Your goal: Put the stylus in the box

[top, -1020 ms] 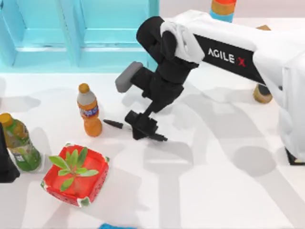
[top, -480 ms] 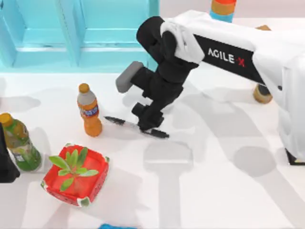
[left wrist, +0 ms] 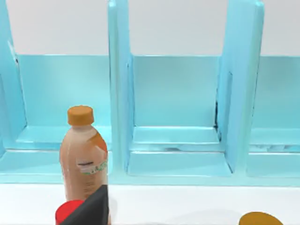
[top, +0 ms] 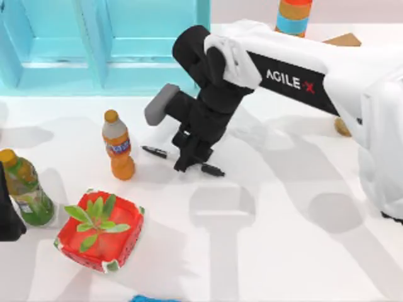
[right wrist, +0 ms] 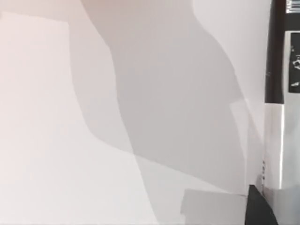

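Observation:
The stylus (top: 213, 170) is a slim pen with black ends; its middle is hidden by my right gripper (top: 189, 160), which is shut on it just right of the orange bottle (top: 118, 146). The pen looks lifted slightly off the white table. In the right wrist view the stylus (right wrist: 276, 98) runs along the edge, black above a grey-white barrel, beside a dark fingertip (right wrist: 258, 208). The box (top: 92, 44) is a cyan compartmented case at the back left, also seen as the box (left wrist: 119, 108) in the left wrist view. My left arm (top: 7, 217) stays parked at the left edge.
A green bottle (top: 24, 189) stands at the left, with a red planter holding a green plant (top: 101, 229) in front of the orange bottle. An orange-and-blue can (top: 295, 12) stands at the back right, a brown object (top: 343, 127) beside the right arm.
The right gripper's fingers closed around the stylus, then moved toward the back and slightly left with the pen in them. The left arm has stayed still.

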